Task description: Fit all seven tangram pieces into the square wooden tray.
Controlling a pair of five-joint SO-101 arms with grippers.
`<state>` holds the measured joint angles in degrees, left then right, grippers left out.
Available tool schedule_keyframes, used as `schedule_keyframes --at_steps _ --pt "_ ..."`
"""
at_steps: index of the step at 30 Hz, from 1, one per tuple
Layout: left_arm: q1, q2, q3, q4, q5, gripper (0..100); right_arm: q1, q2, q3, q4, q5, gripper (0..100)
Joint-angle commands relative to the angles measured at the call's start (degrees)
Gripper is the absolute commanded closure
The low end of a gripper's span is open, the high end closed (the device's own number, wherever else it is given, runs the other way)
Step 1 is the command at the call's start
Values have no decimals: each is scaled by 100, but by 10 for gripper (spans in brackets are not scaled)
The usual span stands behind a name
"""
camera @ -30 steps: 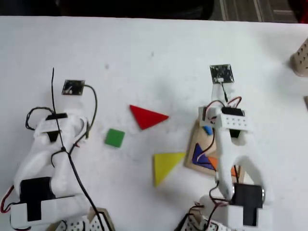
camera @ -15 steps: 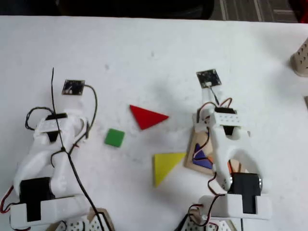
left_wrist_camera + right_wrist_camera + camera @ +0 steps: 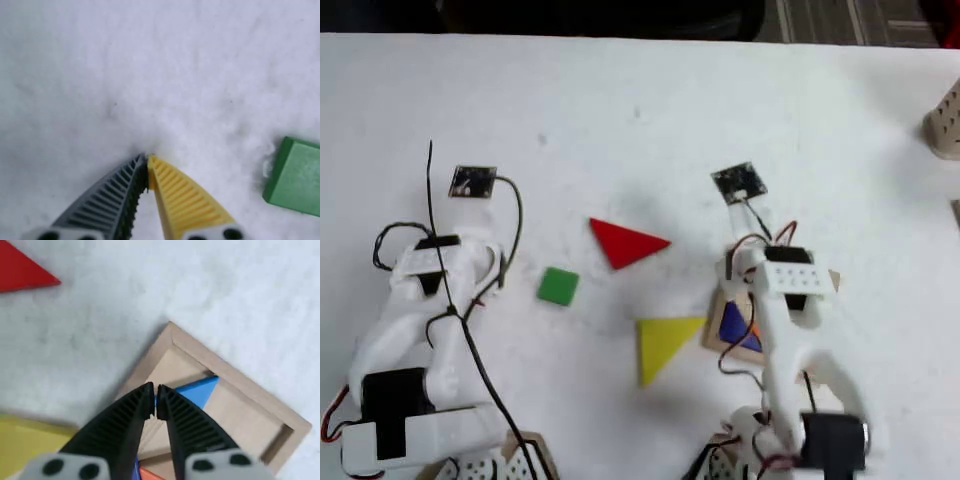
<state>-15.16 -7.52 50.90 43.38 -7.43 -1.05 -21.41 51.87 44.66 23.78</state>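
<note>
The right hand (image 3: 154,391), fingers together and holding nothing, hangs over a corner of the square wooden tray (image 3: 240,384), where a light blue piece (image 3: 197,390) and a dark blue piece (image 3: 735,325) lie. On the white desk (image 3: 620,120) outside the tray sit a yellow triangle (image 3: 665,342), a red triangle (image 3: 625,242) and a green square (image 3: 559,286), the last near the left hand (image 3: 146,162), likewise closed and empty.

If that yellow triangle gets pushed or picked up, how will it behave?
The yellow triangle looks stiff and flat, so it probably won't bend or roll. Lying on the table, it would likely slide when pushed, and its low edges may be awkward to pinch.
</note>
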Motion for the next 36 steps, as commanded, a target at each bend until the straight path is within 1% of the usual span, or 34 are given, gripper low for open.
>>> schedule_keyframes --at_steps 1,4,7,10,14,17,19,21,23,29,31,36 --pt "-40 4 -264 -123 -62 976 347 -954 -35 558 88 981" --pt "-40 4 -264 -123 -62 976 971 -1332 -35 857 -18 981" --pt "-40 4 -264 -123 -62 976 1578 -1191 -35 857 18 981" --pt "-40 4 -264 -123 -70 976 1736 -673 -70 848 220 981" --pt "-40 4 -264 -123 -62 976 1719 75 -70 356 211 981" --pt "-40 4 -264 -123 -62 976 1490 576 -70 -48 229 981" --pt "-40 4 -264 -123 -53 976 1200 884 -141 -171 264 981" --pt "-40 4 -264 -123 -53 976 980 1112 -369 -40 273 981" --pt "-40 4 -264 -123 -53 976 901 1288 -651 119 378 981" --pt "-40 4 -264 -123 -53 976 479 1596 -1196 312 369 981" --pt "-40 4 -264 -123 -62 976 453 1666 -1319 330 369 981" --pt "-40 4 -264 -123 -70 976 646 1824 -1591 330 369 981"
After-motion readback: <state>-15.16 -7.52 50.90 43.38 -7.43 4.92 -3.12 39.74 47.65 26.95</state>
